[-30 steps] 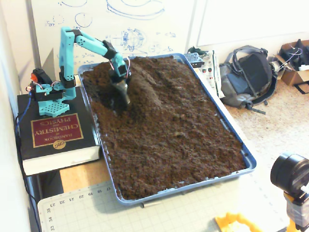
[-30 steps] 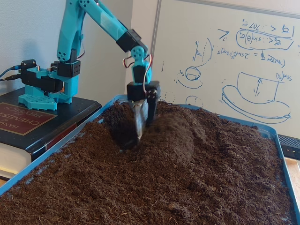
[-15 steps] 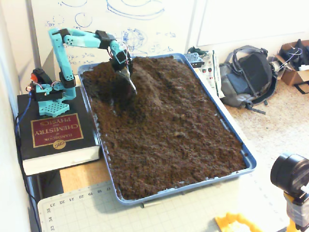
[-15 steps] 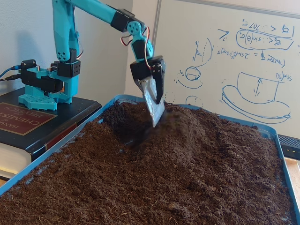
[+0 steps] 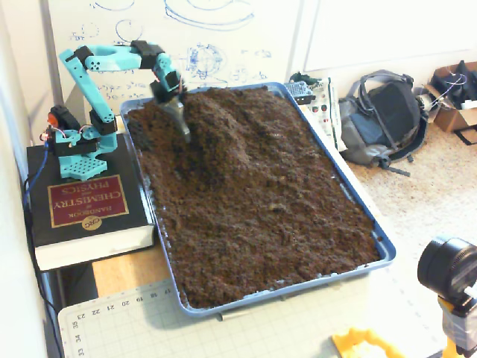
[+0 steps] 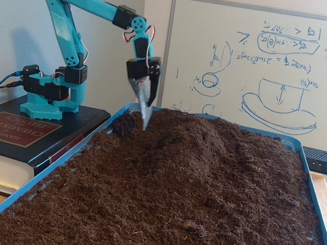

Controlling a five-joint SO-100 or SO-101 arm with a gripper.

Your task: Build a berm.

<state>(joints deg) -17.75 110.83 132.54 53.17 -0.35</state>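
Fixed views: the berm [image 5: 235, 138] [image 6: 204, 153] lies in the far half of the blue tray [image 5: 358, 212] [image 6: 61, 161], its long axis running from the far edge toward the tray's middle. The gripper [image 5: 181, 125] [image 6: 145, 120], jaws together, points down above the far-left corner.

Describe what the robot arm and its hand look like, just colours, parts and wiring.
The arm is turquoise plastic with black servo blocks at the joints. Its base is a perforated turquoise plate. Thin red and white wires loop by the wrist. The hand has a black body and tapers to a narrow, silvery-grey, blade-like point.
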